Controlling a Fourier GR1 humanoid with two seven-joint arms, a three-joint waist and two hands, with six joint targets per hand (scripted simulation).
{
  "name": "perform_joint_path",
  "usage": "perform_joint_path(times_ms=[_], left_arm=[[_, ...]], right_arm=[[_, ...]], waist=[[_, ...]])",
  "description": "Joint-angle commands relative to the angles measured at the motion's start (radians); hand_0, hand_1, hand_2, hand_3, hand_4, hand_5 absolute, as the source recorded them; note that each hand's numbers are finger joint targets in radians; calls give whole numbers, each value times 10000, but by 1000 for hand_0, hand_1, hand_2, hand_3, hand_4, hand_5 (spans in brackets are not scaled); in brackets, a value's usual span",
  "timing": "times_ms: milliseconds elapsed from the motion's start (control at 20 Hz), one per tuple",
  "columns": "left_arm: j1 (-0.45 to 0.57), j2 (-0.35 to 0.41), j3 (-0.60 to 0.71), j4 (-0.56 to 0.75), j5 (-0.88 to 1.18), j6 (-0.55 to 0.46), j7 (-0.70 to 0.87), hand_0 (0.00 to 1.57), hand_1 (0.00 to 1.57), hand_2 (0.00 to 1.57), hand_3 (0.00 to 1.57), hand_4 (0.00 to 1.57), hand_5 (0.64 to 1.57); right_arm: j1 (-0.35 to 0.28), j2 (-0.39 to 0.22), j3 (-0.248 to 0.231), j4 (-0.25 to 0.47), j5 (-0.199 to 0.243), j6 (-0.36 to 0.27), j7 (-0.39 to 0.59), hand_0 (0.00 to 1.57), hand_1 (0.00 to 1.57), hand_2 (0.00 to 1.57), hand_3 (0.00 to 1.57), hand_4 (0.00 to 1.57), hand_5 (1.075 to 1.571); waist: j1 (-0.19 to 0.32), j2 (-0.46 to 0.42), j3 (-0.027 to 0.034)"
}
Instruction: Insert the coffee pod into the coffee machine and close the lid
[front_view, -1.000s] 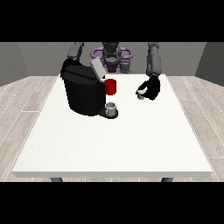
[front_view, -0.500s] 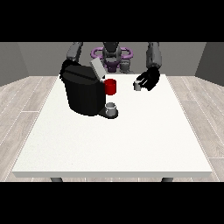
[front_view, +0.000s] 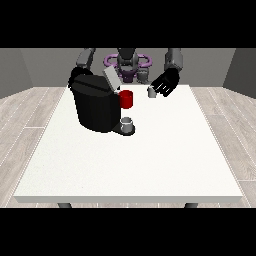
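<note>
Up near the table's far edge, the coffee pod (front_view: 151, 92) is a small pale grey capsule, held above the white table (front_view: 150, 160) by the hand at the view's right (front_view: 166, 83), whose black fingers curl about it on its right side. The coffee machine (front_view: 96, 102) is a bulky black block at about ten o'clock from the table's middle, its grey lid (front_view: 111, 78) tilted up and open. A red part (front_view: 126, 99) juts from its front, and a grey cup (front_view: 127, 124) stands on its base at its five o'clock. Against half a second ago, the hand and pod have risen and moved leftward, closer to the machine; a second ago they sat low by the tabletop. Between pod and lid lies open air. The hand at the view's left (front_view: 76, 75) is mostly hidden behind the machine at its eleven o'clock; whether its fingers are apart or together I cannot tell.
</note>
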Motion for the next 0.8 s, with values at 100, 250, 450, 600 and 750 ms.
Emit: perform_joint_path(times_ms=[100, 250, 450, 600, 750], left_arm=[[-387, 495, 427, 107, 202, -609, -208, 1253, 1253, 1328, 1281, 537, 1571], [-1478, 842, 627, 229, 128, -698, 650, 1072, 1072, 1218, 1232, 520, 1571], [-2303, 601, 872, 35, 359, -775, 1004, 1211, 1211, 1253, 1199, 507, 1571], [-2572, 1085, 1157, 294, 432, -919, 928, 1255, 1255, 1287, 1219, 471, 1571], [-2904, 1164, 1061, 307, 256, -916, 845, 1264, 1264, 1319, 1251, 516, 1571]], right_arm=[[-73, -333, -75, -526, -169, 321, 256, 0, 0, 0, 0, 526, 1571], [-267, -285, 415, -897, 242, 90, 1231, 0, 0, 0, 0, 492, 1571], [-822, -182, -120, -385, -70, -38, 563, 0, 0, 0, 0, 509, 1571], [-373, -179, 339, -739, 259, 32, 297, 0, 0, 0, 0, 549, 1571], [-770, 48, 433, -932, 334, -232, 480, 0, 0, 0, 0, 520, 1571]], waist=[[-279, 19, -1], [-945, -126, -2], [-774, 664, 4], [-1168, 888, 1], [-1229, 1090, 0]])
